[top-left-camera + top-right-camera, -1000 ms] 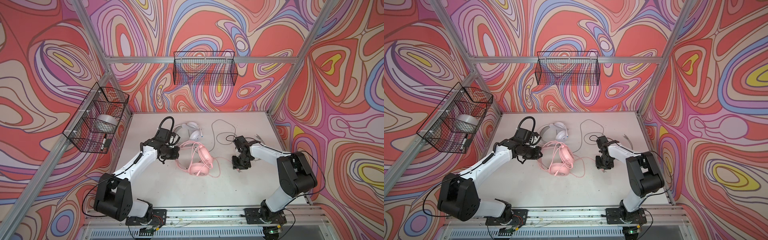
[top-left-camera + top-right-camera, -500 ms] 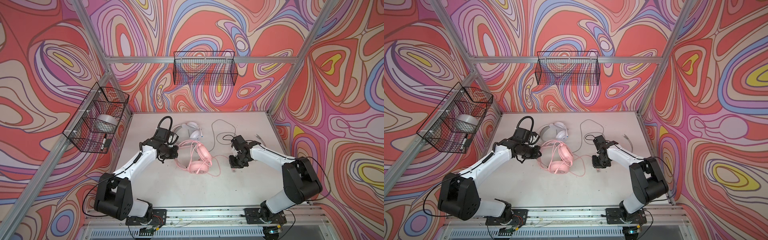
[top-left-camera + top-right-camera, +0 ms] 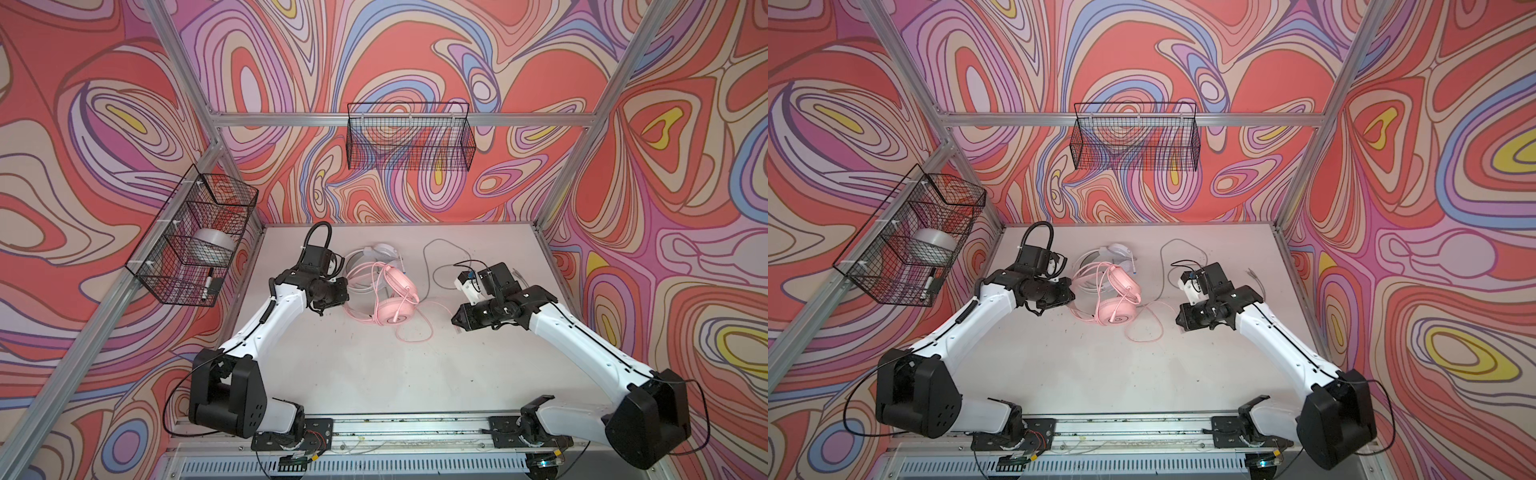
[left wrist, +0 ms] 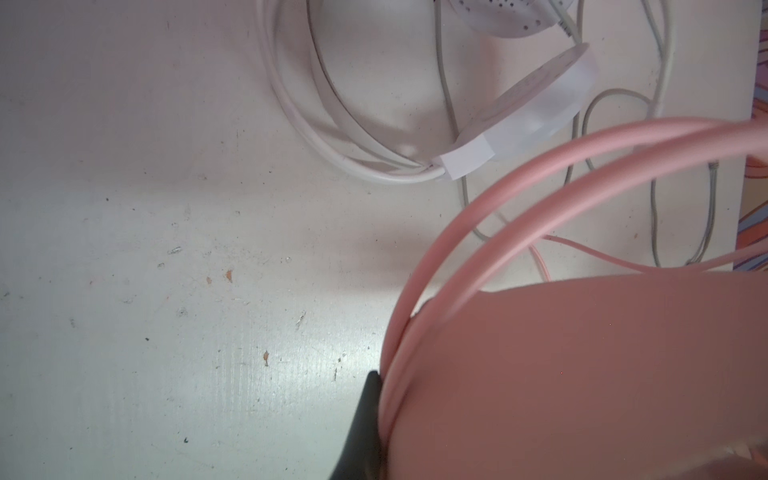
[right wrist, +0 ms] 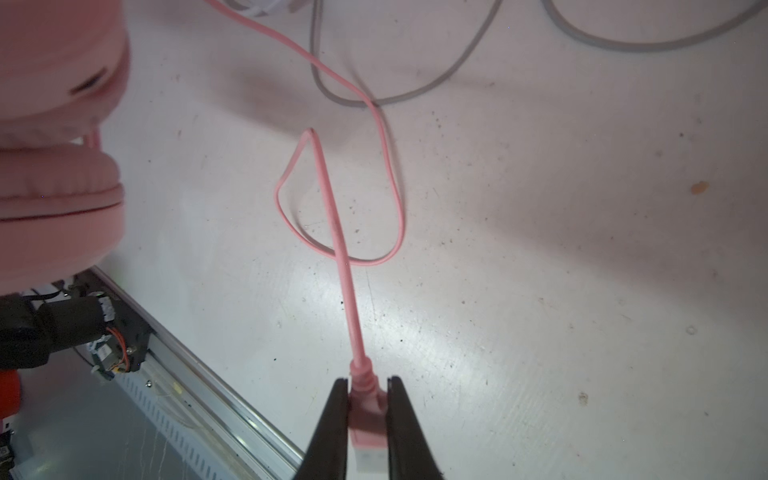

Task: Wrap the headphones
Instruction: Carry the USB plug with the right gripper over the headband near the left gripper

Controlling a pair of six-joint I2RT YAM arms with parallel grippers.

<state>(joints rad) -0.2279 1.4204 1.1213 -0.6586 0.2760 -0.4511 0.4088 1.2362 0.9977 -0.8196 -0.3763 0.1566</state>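
The pink headphones [image 3: 394, 297] [image 3: 1118, 300] lie mid-table, partly over the white headphones [image 3: 376, 252] [image 3: 1116, 252] behind them. My left gripper [image 3: 344, 298] [image 3: 1070, 296] is shut on the pink headband [image 4: 582, 374]; one black finger [image 4: 363, 419] shows pressed against the band, the other is hidden behind it. My right gripper [image 5: 365, 390] [image 3: 455, 322] is shut on the plug [image 5: 365, 415] of the pink cable [image 5: 345, 270], well above the table. That cable loops loosely back to the earcups. The grey cable [image 3: 428, 266] [image 5: 415, 91] trails loose to the right of the white headphones.
A wire basket [image 3: 166, 266] on the left wall holds a tape roll [image 3: 214, 245] and a marker. Another wire basket [image 3: 409, 141] hangs on the back wall. The arms' base rail [image 3: 395, 428] runs along the table's front edge.
The right jaws have closed on the pink plug and that gripper has shifted a little left, toward the pink headphones. The left arm has moved a little up and back, still gripping the headband.
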